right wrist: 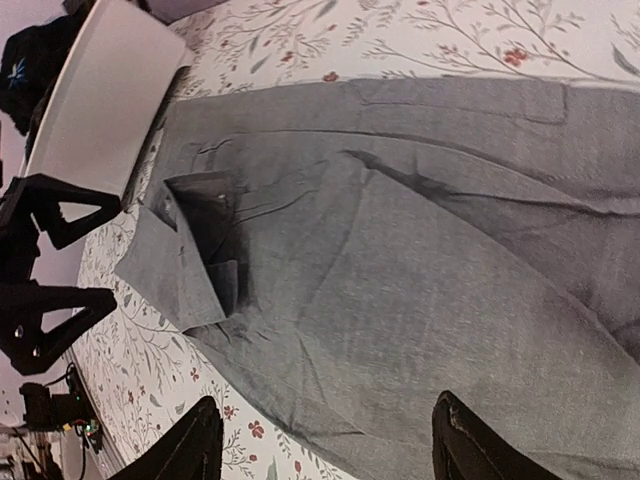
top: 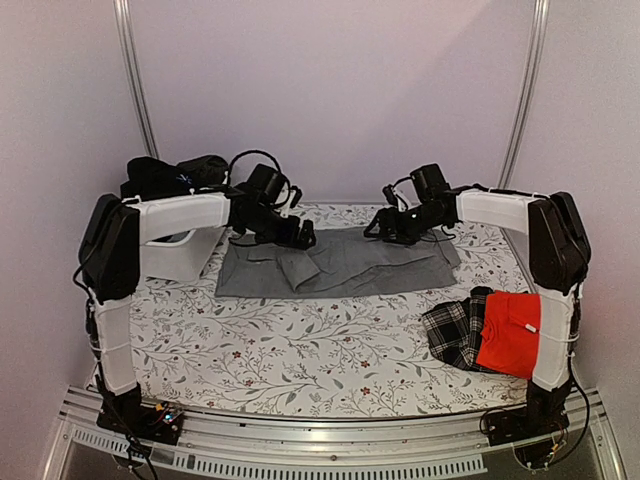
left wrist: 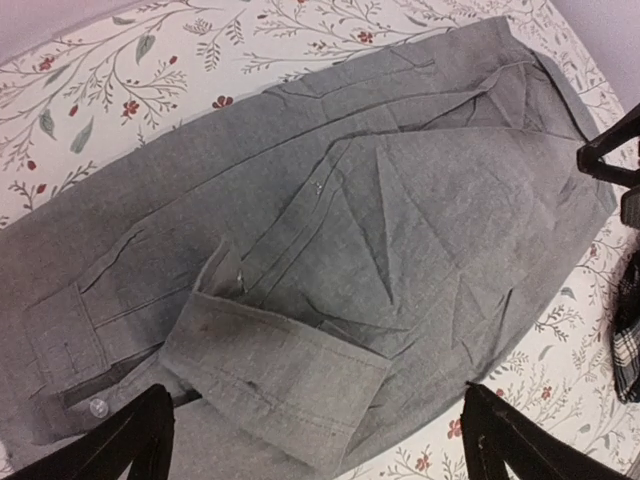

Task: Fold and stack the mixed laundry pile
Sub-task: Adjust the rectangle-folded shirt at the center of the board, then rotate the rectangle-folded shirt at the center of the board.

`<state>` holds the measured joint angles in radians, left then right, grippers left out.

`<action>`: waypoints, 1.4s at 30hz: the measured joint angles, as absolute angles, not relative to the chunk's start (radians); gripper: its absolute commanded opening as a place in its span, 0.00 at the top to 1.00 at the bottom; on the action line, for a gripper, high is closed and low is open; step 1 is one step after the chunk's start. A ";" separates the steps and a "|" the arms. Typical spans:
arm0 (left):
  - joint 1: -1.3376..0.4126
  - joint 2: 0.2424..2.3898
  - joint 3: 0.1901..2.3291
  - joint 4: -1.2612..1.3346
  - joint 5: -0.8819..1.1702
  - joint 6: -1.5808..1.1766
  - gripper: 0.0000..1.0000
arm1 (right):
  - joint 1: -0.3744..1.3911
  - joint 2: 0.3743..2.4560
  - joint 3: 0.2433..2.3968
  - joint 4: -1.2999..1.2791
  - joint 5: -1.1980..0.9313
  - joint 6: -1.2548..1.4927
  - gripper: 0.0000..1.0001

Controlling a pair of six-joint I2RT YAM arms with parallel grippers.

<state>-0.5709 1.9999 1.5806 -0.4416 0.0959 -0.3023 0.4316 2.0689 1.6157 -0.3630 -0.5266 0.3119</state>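
A pair of grey trousers lies flat and partly folded at the back of the table, a flap of cloth turned over its left part. It fills the left wrist view [left wrist: 400,200] and the right wrist view [right wrist: 420,280]. My left gripper [top: 303,237] hovers open above the trousers' left part, holding nothing. My right gripper [top: 383,228] hovers open above their right part, holding nothing. A black-and-white plaid cloth [top: 455,330] and a folded red shirt [top: 510,333] lie stacked at the front right. A black garment [top: 165,175] sits at the back left.
A white plastic tub [top: 180,250] stands at the back left, beside the trousers' left edge; it also shows in the right wrist view [right wrist: 95,95]. The floral tablecloth [top: 300,350] covers the table. Metal frame posts rise at the back.
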 measured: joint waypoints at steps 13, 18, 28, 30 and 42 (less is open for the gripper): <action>-0.718 2.371 1.929 -0.759 -0.392 -0.337 0.00 | 0.392 2.158 1.576 -0.416 -0.439 0.349 0.47; -0.614 2.230 1.706 -0.802 -0.467 -0.378 0.00 | 0.386 2.195 1.556 -0.433 -0.424 0.343 0.48; -0.408 1.933 1.433 -0.662 -0.304 -0.353 0.09 | 0.377 2.190 1.552 -0.433 -0.444 0.287 0.48; -0.414 1.915 1.411 -0.620 -0.228 -0.331 0.14 | 0.380 2.181 1.547 -0.434 -0.449 0.274 0.48; -0.425 2.000 1.495 -0.536 0.007 -0.307 0.30 | 0.477 2.134 1.637 -0.437 -0.489 0.236 0.67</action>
<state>-0.4252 1.9999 1.4948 -0.5358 0.0074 -0.3073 0.4774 2.1338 1.6367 -0.4370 -0.4889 0.2359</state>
